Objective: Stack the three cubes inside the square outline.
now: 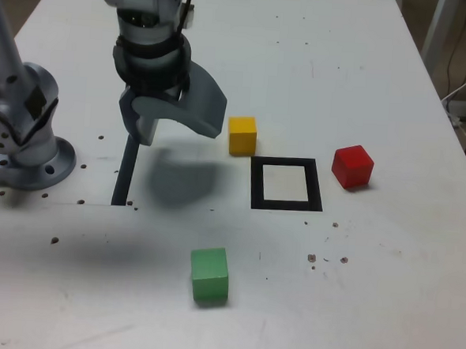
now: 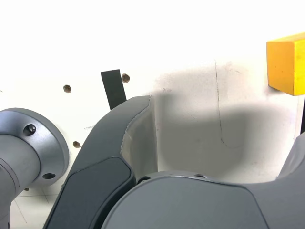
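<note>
Left of the yellow cube [image 1: 242, 135] in the exterior view, the gripper [image 1: 177, 124] hangs, fingers [image 1: 201, 105] apart and empty, likely ready to grasp it.

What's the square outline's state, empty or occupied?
Empty. The square outline shows a bare white centre; the yellow cube, red cube and green cube all sit outside it.

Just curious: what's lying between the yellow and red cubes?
Only bare table, seen in the exterior view. The square outline sits just in front of that gap between yellow and red.
</note>
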Robot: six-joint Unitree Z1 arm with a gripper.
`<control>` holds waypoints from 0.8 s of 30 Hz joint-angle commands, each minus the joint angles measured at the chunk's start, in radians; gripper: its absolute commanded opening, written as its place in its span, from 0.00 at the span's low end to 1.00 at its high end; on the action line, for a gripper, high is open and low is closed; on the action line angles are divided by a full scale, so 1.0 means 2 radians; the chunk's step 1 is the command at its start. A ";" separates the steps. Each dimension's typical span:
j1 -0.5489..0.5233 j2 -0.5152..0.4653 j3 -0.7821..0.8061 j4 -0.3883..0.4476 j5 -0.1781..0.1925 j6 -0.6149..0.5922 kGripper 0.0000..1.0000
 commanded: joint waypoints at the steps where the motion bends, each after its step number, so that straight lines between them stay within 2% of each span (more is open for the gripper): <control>1: 0.001 -0.002 -0.001 0.006 0.001 -0.002 1.00; 11: 0.023 0.011 -0.054 0.070 -0.022 -0.014 0.99; 16: 0.025 0.044 -0.159 0.132 -0.033 -0.013 0.99; 19: 0.025 0.071 -0.232 0.167 -0.046 -0.011 0.99; 24: 0.025 0.113 -0.322 0.186 -0.072 -0.006 1.00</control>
